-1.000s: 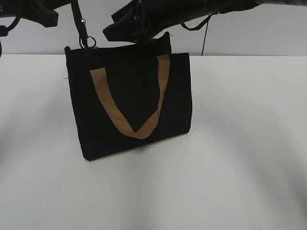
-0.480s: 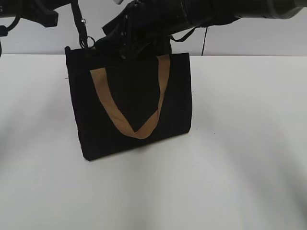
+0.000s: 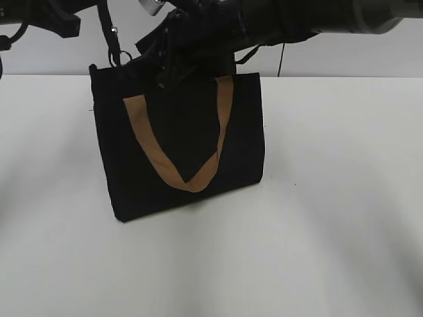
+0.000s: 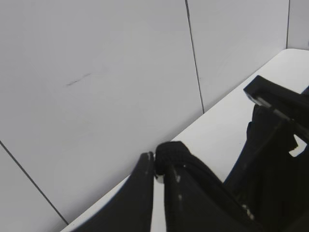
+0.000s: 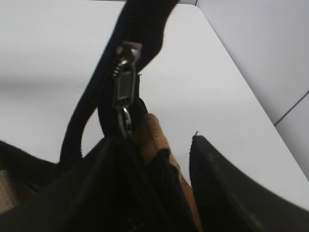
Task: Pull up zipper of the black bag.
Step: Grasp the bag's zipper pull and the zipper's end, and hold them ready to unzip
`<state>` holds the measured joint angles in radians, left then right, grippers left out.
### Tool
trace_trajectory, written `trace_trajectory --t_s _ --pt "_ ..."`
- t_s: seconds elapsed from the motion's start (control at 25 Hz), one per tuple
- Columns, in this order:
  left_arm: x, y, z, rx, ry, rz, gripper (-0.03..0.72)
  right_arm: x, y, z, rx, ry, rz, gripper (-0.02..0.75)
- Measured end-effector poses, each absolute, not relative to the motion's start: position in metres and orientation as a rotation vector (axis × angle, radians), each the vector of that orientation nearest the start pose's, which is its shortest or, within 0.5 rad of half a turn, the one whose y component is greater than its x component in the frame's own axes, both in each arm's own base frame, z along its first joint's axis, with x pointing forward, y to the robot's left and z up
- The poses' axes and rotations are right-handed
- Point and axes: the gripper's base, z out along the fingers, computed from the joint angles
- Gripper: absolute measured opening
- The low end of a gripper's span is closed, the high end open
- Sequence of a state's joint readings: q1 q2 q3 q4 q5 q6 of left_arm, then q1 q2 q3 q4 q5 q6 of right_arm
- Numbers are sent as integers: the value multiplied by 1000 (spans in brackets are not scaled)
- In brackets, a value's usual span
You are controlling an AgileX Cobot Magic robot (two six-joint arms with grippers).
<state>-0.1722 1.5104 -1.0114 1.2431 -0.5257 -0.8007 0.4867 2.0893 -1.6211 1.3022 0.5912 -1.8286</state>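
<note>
The black bag (image 3: 182, 135) stands upright on the white table, its tan handle (image 3: 143, 140) hanging down its front. My left gripper (image 4: 155, 164) is shut on the end of a black strap (image 3: 114, 39) that rises from the bag's top left corner. My right gripper (image 3: 168, 65) reaches across to the bag's top edge. In the right wrist view its jaws (image 5: 153, 140) are open, with the tan handle (image 5: 153, 137) and black fabric between them. The zipper (image 5: 102, 84) runs away ahead, and its silver pull tab (image 5: 124, 92) hangs just beyond the left fingertip, touched by neither finger.
The white table (image 3: 330, 211) spreads around the bag, with a pale panelled wall (image 4: 96, 72) behind it. The right arm (image 3: 304, 16) crosses above the bag from the right. The black strap carries a metal ring (image 3: 123, 58) near the bag's corner.
My right arm has moved left and down onto the bag's top edge. The left arm and the strap it holds have not moved. The bag stays in place.
</note>
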Motion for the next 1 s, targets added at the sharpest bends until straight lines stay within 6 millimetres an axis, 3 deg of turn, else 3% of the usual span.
trace_trajectory --t_s 0.36,0.64,1.0 --pt "326 -100 309 825 1576 -283 19 399 276 233 -1321 1597 525 384" --pt "326 -101 309 826 1577 -284 19 394 284 232 -1329 1589 540 244" --pt "326 -101 309 826 1577 -284 19 393 285 233 -1332 1587 551 227"
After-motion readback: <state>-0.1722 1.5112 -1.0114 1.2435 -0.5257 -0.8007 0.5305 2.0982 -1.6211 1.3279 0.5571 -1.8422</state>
